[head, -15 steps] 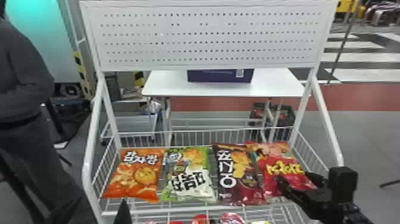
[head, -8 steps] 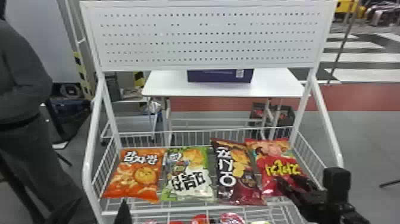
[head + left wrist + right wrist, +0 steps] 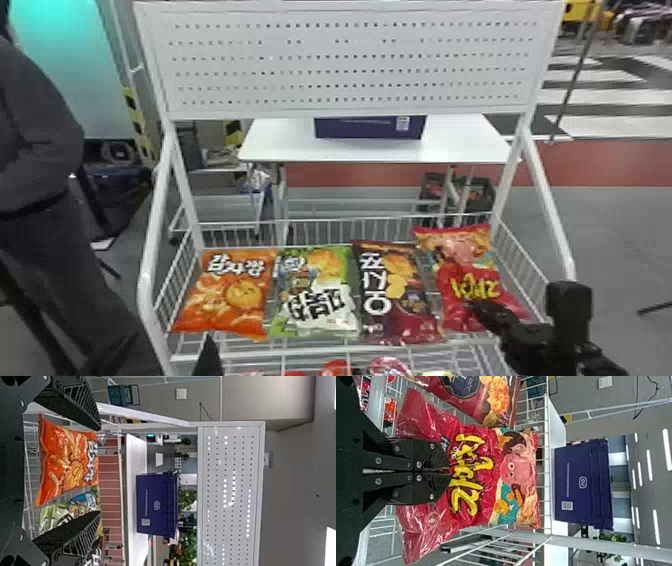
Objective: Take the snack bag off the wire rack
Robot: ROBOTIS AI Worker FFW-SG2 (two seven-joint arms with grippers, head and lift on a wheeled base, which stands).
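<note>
Right tool [image 3: 481,311]: was closed on the red snack bag, fingertips together at the yellow lettering, with film bulging on both sides.
Left tool [image 3: 172,345]: was open, its two ribbed fingers wide apart, at the front left of the rack; nothing was held between them.
Red snack bag [image 3: 470,280]: was located in the upper basket of the white wire rack [image 3: 345,65], at the right end of the row, its printed face outward.
Adjacent unit: dark red snack bag [image 3: 395,295], positioned just left of the red one.
Remaining row, leftward: green snack bag [image 3: 315,290], then orange snack bag [image 3: 227,295], both lying in the same basket.
Rear area: white table [image 3: 460,140] stood behind the rack and carried a dark blue box [image 3: 370,128].
</note>
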